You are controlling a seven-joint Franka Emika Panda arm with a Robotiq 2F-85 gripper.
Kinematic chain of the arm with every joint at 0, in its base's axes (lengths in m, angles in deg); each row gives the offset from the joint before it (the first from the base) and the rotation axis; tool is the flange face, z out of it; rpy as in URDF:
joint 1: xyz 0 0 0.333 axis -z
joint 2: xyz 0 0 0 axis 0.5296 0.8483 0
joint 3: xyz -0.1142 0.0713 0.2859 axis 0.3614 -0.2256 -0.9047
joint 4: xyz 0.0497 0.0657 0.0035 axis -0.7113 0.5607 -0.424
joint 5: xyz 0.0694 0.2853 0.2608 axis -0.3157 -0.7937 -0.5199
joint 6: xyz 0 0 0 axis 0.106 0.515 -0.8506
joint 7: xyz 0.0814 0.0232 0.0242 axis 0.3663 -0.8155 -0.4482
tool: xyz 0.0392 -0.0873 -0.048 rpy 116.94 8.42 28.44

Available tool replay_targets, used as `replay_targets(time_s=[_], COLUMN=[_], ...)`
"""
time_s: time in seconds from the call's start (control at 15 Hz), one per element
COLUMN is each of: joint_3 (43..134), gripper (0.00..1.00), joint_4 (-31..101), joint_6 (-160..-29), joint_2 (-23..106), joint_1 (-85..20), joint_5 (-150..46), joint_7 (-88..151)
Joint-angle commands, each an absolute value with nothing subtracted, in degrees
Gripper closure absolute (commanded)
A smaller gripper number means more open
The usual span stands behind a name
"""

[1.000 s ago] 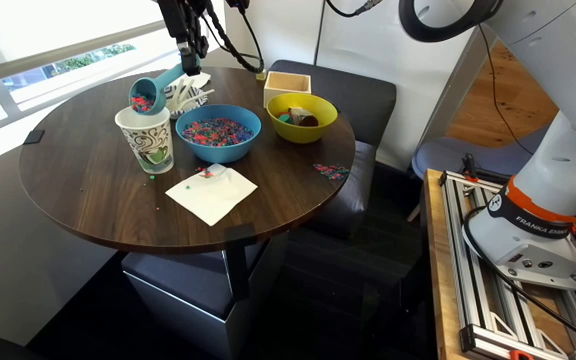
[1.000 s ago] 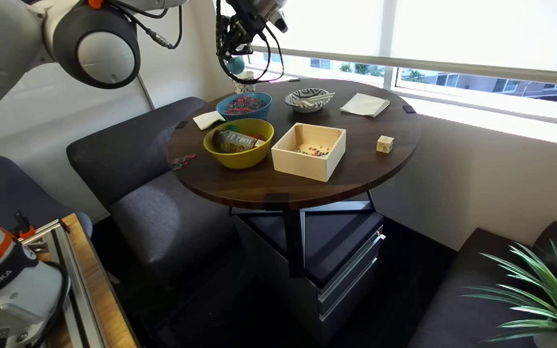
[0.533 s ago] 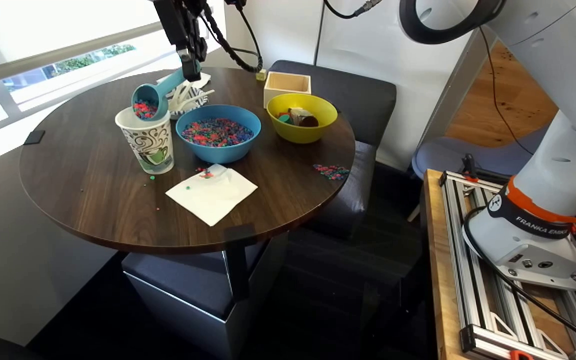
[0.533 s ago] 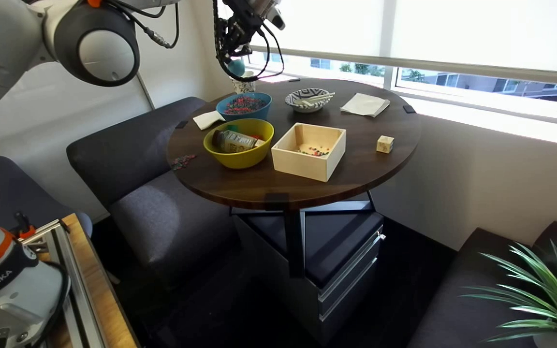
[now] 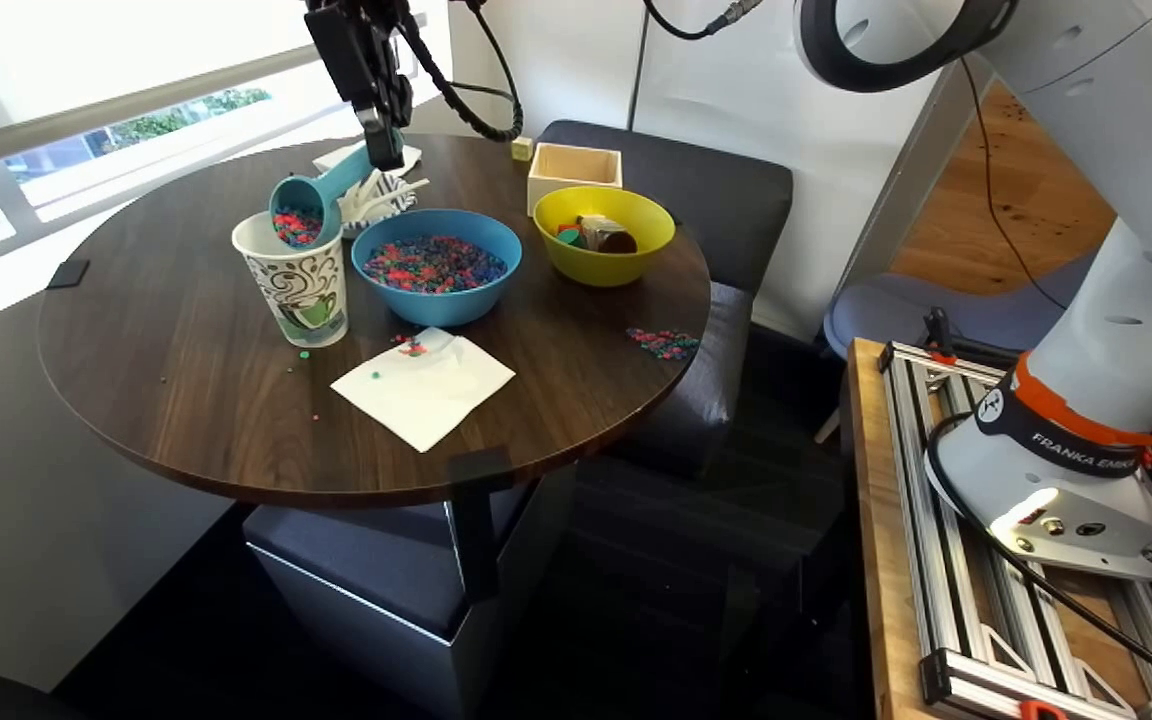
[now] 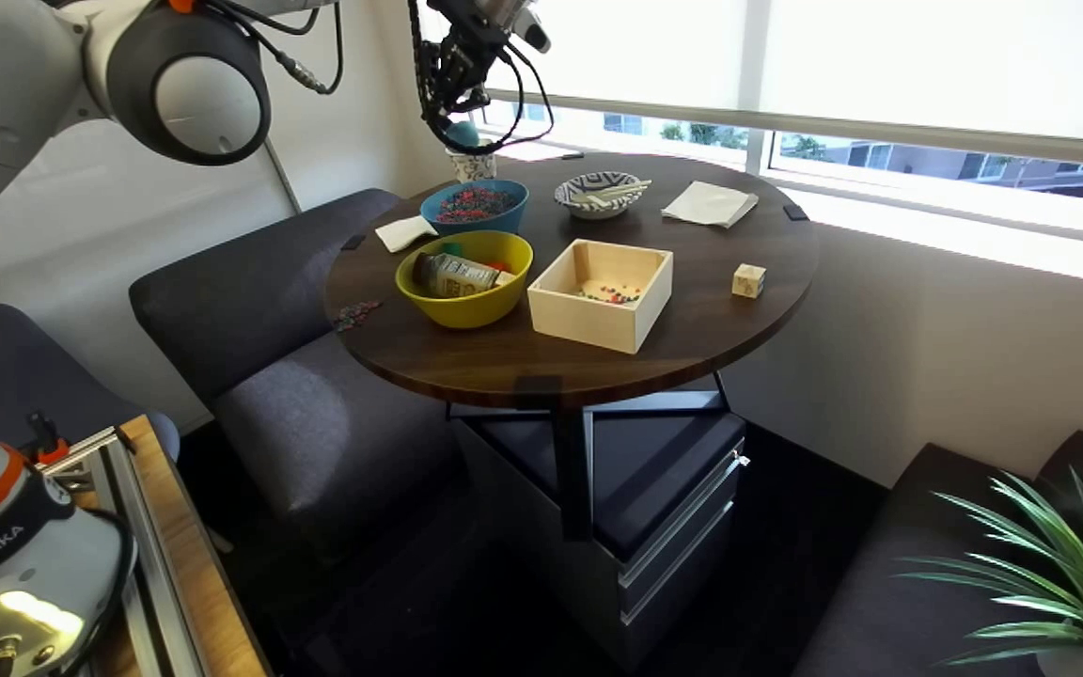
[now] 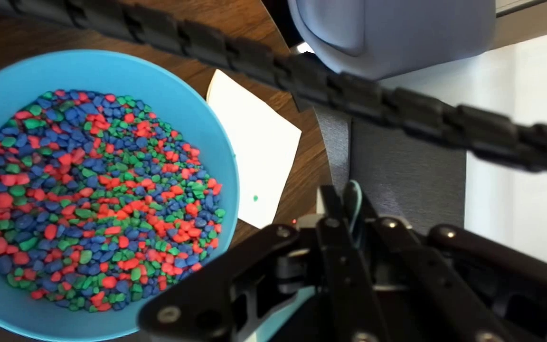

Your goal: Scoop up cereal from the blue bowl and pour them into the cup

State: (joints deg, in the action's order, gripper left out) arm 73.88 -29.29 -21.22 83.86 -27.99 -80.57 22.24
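My gripper (image 5: 388, 158) is shut on the handle of a teal scoop (image 5: 340, 174), whose thin handle end shows between the fingers in the wrist view. Tilted to one side, the scoop hangs with its mouth over the rim of the cup (image 5: 304, 295), a tapered paper cup with a green print. Cereal (image 5: 296, 227) in red and blue lies inside the scoop. What the cup holds is hidden. Beside the cup stands the blue bowl (image 5: 439, 307), also seen in the wrist view, with a wide heap of cereal (image 7: 107, 190) in it.
A napkin (image 5: 426, 400) lies in front of the blue bowl. Around it stand a yellow bowl (image 5: 591, 268) with containers inside, a wooden box (image 6: 584, 322) and a patterned bowl (image 6: 590, 209) with utensils. Spilled pieces (image 5: 666, 344) lie near the table edge. Hoses hang by the wrist.
The scoop and gripper have come down a little and shifted slightly, bringing the scoop's mouth lower at the cup's rim. Cereal is still in the scoop, and the cup stands where it was.
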Motion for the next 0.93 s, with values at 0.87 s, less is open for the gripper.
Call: replay_targets(time_s=[0.87], joint_3=[76.15], gripper=[0.98], joint_4=[-31.12], joint_6=[-19.81], joint_2=[83.04], joint_1=[-36.25], joint_5=[-66.25], joint_7=[20.45])
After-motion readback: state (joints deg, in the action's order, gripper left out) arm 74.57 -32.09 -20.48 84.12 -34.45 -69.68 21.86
